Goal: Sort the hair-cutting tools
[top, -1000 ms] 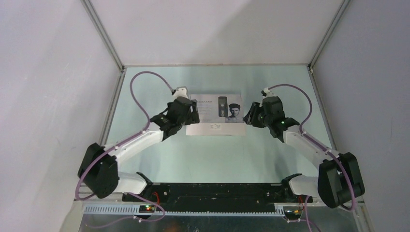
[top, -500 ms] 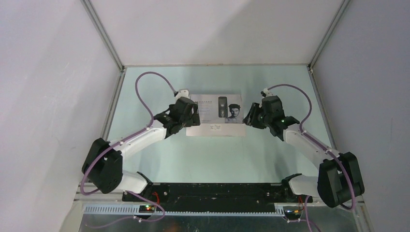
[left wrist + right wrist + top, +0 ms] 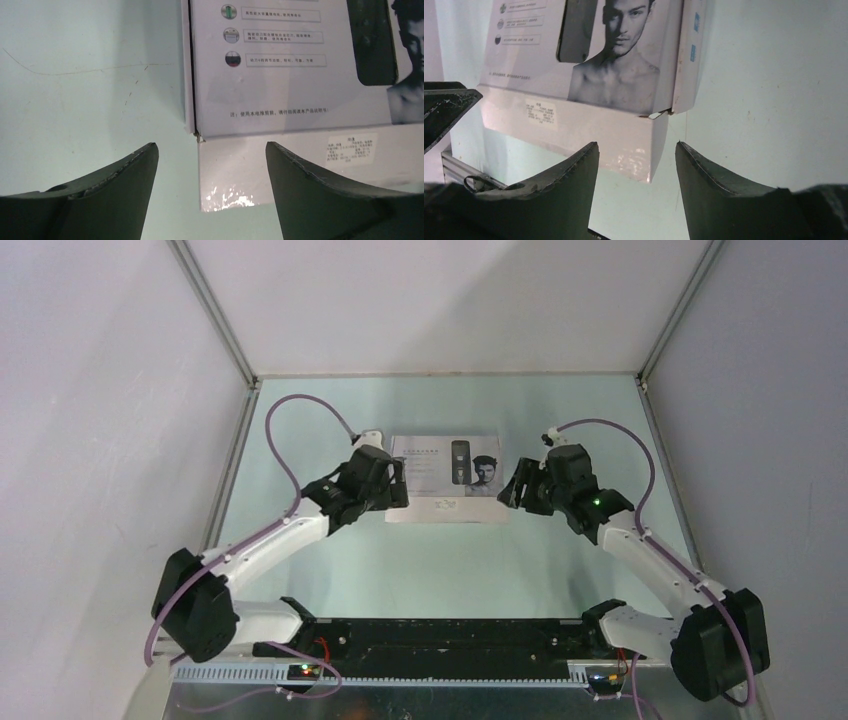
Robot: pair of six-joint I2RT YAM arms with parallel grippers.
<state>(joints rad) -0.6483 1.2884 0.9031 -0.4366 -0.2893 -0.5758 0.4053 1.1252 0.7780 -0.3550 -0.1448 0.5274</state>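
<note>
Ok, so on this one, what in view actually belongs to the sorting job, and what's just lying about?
Job: that printed white box, lid shut; left gripper, open, at the near left corner of the box; right gripper, open, at its near right corner. No cutting tools show.
Lying about: table.

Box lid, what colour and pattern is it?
The box lid is white with a man's portrait; best in right wrist view.

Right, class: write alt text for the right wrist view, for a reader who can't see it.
A white box with a man's portrait on its lid lies on a pale table, one corner facing the open right gripper. Its two dark fingers fill the bottom of the view, holding nothing.
</note>
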